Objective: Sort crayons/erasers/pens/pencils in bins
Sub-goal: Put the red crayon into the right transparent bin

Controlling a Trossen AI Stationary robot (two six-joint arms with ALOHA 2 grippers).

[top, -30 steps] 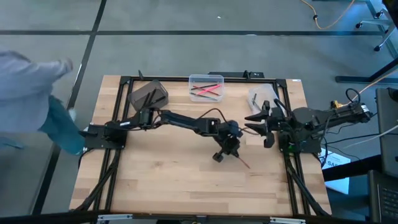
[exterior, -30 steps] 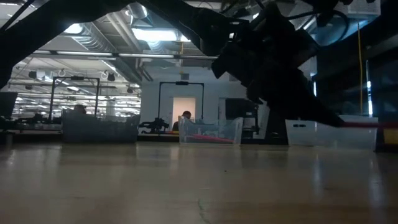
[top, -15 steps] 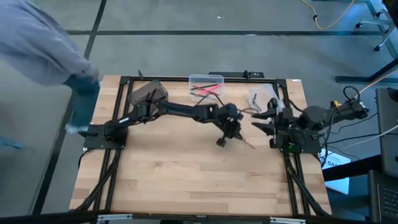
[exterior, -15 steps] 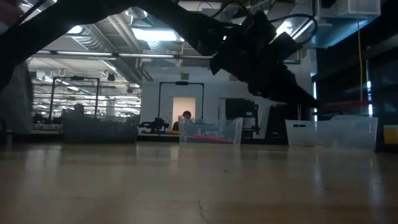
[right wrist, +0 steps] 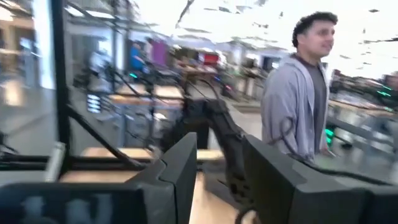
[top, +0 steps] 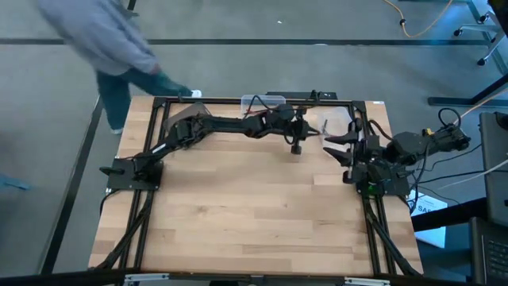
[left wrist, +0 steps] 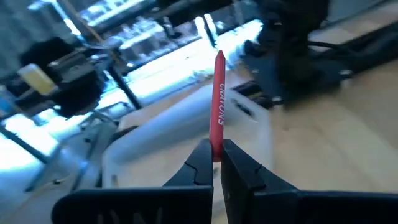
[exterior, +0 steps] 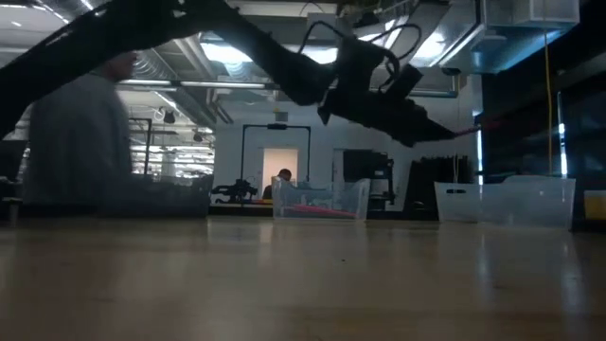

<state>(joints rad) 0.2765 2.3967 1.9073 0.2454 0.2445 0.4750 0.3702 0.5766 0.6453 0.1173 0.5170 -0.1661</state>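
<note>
My left gripper [top: 304, 131] is high over the table's far side. It is shut on a red crayon [left wrist: 219, 106] that points toward the whitish bin [top: 333, 123]. The clear bin [exterior: 320, 201] holds pink and red sticks. My left arm partly covers it in the high view [top: 262, 102]. The dark grey bin [top: 186, 119] stands at the far left, under that arm. A dark stick [top: 325, 127] lies in the whitish bin. My right gripper [top: 335, 147] waits open and empty by the table's right edge. My left gripper pinches the red crayon's near end [left wrist: 216, 149] between its two fingertips. The crayon sticks out ahead of the fingers, in line with them. The fingers come from the table's left and slant a little downward. The crayon is lifted clear, over the whitish bin [left wrist: 186, 130].
A person in a grey top [top: 111, 40] walks past the table's far left corner and also shows in the low view [exterior: 76, 142]. Black frame rails [top: 238, 99] run along the table's edges. Bare wood [top: 238, 214] fills the middle and near part.
My left gripper has carried the red crayon up from the middle of the table toward the far edge and the whitish bin, staying shut on it. The person has walked from the table's left side round to its far left corner.
</note>
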